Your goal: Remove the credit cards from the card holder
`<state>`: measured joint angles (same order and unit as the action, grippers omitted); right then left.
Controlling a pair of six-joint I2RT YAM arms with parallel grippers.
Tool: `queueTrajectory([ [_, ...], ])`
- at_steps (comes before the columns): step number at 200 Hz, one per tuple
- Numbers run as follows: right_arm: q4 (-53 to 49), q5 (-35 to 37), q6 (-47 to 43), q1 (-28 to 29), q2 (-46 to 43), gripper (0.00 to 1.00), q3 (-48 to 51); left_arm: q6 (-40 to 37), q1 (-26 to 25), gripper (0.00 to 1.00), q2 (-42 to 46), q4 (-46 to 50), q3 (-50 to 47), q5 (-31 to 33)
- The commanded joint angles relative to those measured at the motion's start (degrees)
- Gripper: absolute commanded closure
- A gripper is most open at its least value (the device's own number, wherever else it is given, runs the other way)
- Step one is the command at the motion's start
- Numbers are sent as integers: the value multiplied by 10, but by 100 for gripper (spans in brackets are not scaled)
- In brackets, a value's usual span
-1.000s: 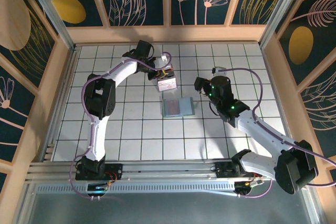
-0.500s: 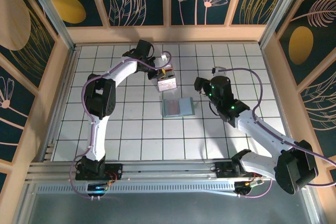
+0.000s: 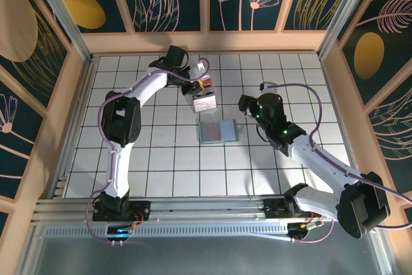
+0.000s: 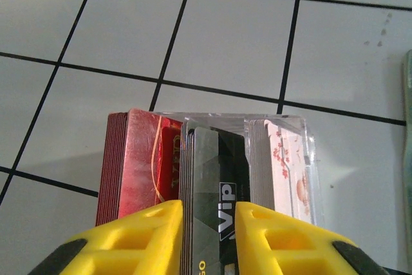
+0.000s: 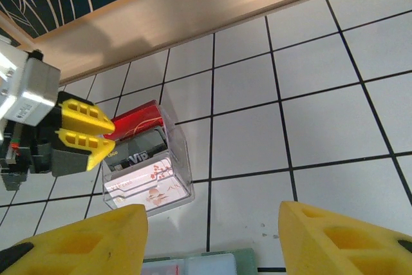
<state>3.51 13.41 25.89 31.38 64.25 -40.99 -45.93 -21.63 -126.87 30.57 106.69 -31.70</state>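
Left tool [image 4: 207, 207] straddles dark credit cards [image 4: 215, 159]; grip unclear.

cards [image 4: 215, 172] in box [image 5: 181, 151], card holder [image 3: 219, 131] just before it

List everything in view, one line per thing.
table: one, white tiles with black lines, under everything.
walls: wooden frame with dark floral panels, around the table.
card holder: one, grey-green, flat at the table's centre.
clear box: one, transparent, on the table beyond the card holder.
credit cards: three stacks, red, dark grey and white-pink, upright in the clear box.
left claw: one, yellow fingers, flanking the dark grey stack.
right claw: one, yellow fingers, wide apart, empty, near the card holder.
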Motion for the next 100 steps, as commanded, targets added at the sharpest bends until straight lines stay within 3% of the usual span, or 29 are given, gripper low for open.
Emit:
queueTrajectory([
  [1, -15, 1, 6, 3, 13, 45, -14, 35, 4, 64, 71, -10, -20, -25],
  [35, -43, 19, 11, 19, 36, 46, -31, 115, 3, 45, 163, -122, -124, 7],
  [58, -61, 27, 15, 36, 53, 46, -42, 175, 4, 21, 234, -220, -213, 47],
  [81, -81, 37, 20, 53, 72, 46, -55, 234, 4, 3, 305, -305, -296, 90],
  [100, -86, 37, 30, 66, 88, 46, -61, 290, 4, 1, 353, -375, -359, 136],
])
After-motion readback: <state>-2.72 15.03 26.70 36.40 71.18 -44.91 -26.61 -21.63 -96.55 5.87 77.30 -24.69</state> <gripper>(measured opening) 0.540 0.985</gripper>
